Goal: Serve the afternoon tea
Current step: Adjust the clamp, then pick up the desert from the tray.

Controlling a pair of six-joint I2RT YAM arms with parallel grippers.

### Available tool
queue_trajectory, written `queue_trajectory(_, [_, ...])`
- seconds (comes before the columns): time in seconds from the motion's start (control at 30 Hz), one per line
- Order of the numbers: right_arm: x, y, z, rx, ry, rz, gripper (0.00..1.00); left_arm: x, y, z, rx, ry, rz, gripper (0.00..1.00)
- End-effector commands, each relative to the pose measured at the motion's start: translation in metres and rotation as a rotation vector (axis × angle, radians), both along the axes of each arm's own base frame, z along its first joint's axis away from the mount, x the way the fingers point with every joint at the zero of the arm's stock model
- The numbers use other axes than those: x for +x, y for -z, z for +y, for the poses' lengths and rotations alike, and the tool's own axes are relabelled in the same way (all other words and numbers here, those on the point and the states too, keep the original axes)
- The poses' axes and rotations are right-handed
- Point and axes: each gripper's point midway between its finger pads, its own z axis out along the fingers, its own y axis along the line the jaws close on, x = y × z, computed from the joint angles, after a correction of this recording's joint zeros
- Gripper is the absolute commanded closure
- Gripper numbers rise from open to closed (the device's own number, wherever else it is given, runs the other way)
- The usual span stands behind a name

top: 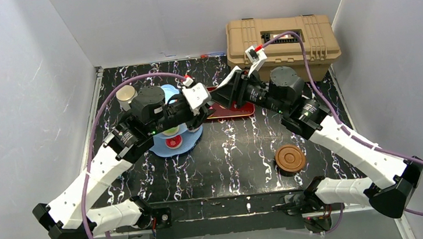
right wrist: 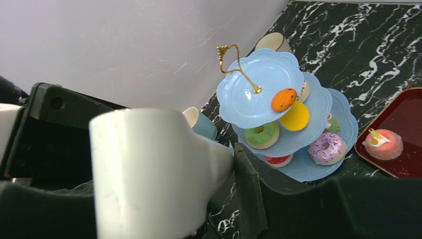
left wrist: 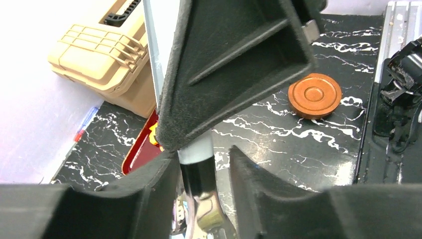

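Straddling tongs [left wrist: 199,209]: my left gripper [left wrist: 201,157], jaws apart; clamped or not, I cannot tell.
My right gripper [top: 221,94]: jaws flank a white part [right wrist: 149,169]; grip unclear.
Three-tier stand [top: 159,149]: 9 o'clock of red tray [top: 238,112].

Light is bright and even, from above; shadows on the glossy table [top: 236,152] are soft. In the left wrist view the wall [left wrist: 30,124] is burnt out to pinkish white; in the right one the blue stand [right wrist: 249,94] is sharp, the nearest parts blurred.
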Motion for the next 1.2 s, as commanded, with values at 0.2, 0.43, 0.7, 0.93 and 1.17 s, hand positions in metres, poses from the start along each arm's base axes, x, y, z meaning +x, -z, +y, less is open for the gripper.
queue_trajectory(0.2, [0.018,-0.003,-0.020,-0.038,0.140,-0.050,0.47,0.001,-0.035,0.001,-0.030,0.014,-0.126,0.09])
queue_trajectory(0.43, [0.036,0.014,-0.037,-0.161,0.255,-0.116,0.47,0.002,-0.052,0.014,-0.061,-0.064,-0.099,0.02])
queue_trajectory(0.7, [0.066,0.044,-0.045,-0.294,0.359,-0.211,0.43,0.026,-0.096,0.066,-0.038,-0.349,-0.099,0.02])
queue_trajectory(0.93, [0.097,0.075,-0.028,-0.352,0.391,-0.275,0.43,0.051,-0.121,0.126,-0.030,-0.548,-0.043,0.02])
queue_trajectory(1.17, [0.125,0.098,-0.009,-0.392,0.399,-0.322,0.43,0.086,-0.106,0.199,0.008,-0.764,0.096,0.02])
